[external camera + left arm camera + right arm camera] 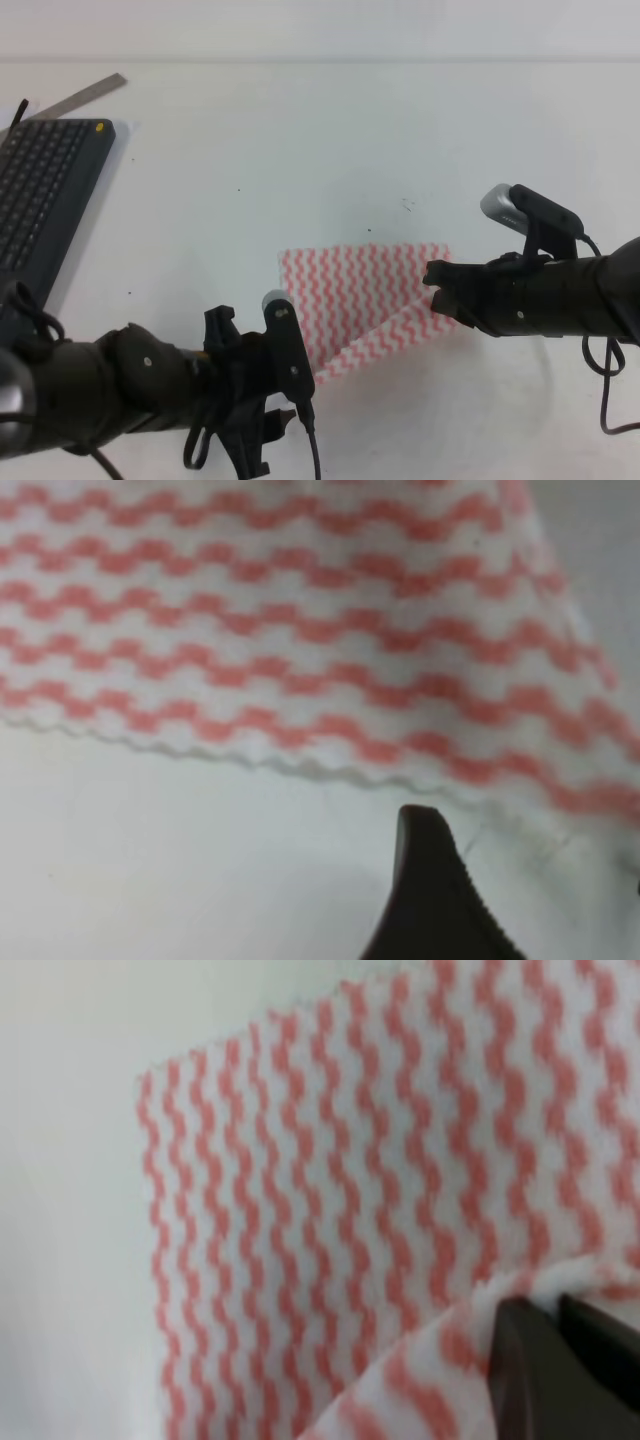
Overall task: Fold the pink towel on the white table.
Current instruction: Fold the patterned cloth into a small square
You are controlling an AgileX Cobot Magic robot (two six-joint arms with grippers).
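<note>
The pink towel (350, 290) lies on the white table (300, 150) a little right of the middle, its lower right part lifted and turned over in a diagonal fold. My right gripper (432, 285) is shut on the towel's right edge; the right wrist view shows its two dark fingers (525, 1370) pressed together on a raised fold of the towel (350, 1210). My left gripper (292, 388) hovers just off the towel's lower left corner. In the left wrist view one dark finger (430, 900) stands over bare table, short of the towel's wavy edge (300, 610), with nothing against it.
A dark grey keyboard (45, 200) lies along the left edge of the table, with a grey metal strip (85, 97) behind it. A few small dark specks (407, 205) mark the tabletop behind the towel.
</note>
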